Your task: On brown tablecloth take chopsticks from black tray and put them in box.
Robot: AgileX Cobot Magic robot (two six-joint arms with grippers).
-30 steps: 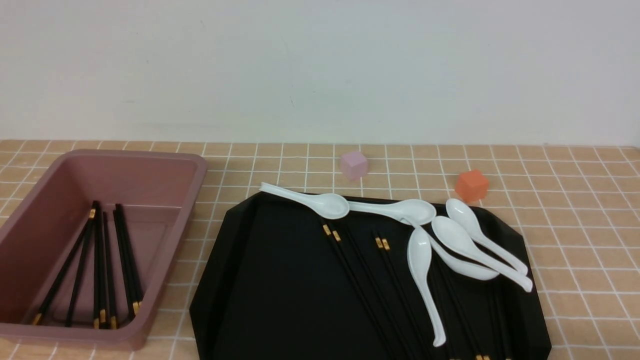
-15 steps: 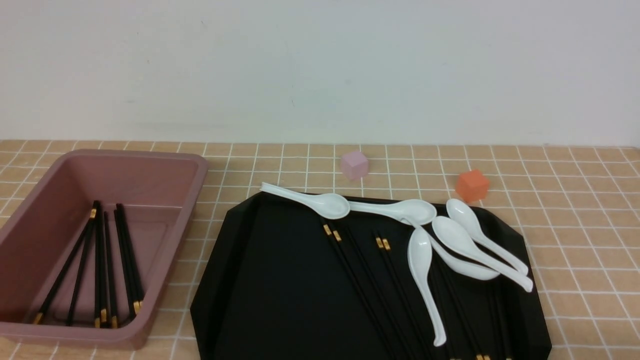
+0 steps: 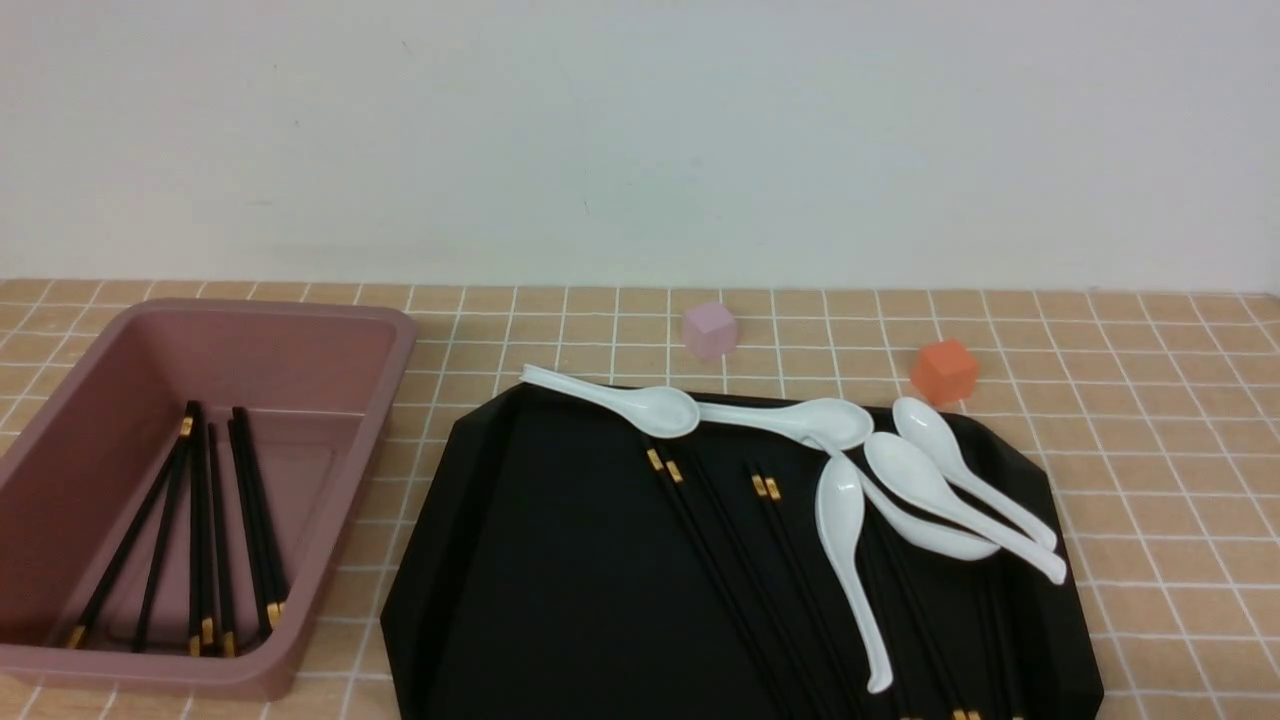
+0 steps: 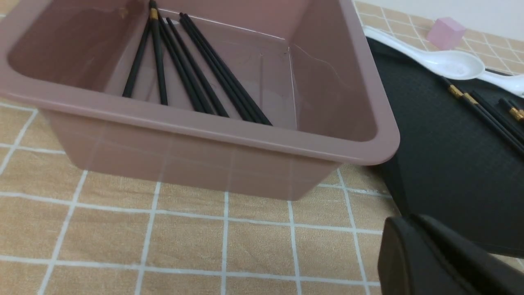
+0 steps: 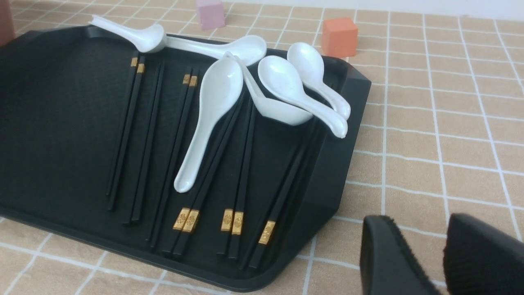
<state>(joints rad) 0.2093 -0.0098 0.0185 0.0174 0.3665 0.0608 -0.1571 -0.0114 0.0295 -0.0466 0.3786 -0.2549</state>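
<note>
Chopsticks (image 3: 710, 560) on brown tablecloth (image 3: 1180, 480), pale wall (image 3: 640, 140); left fingers (image 4: 409, 221) closed, right parted.

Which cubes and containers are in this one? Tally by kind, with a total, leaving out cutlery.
Pink cube: 1
Orange cube: 1
Black tray: 1
Pink-brown box: 1
Total: 4

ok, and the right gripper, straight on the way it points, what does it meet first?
Probably the brown tablecloth beside the black tray; the right gripper's height and exact tilt are hard to judge.
</note>
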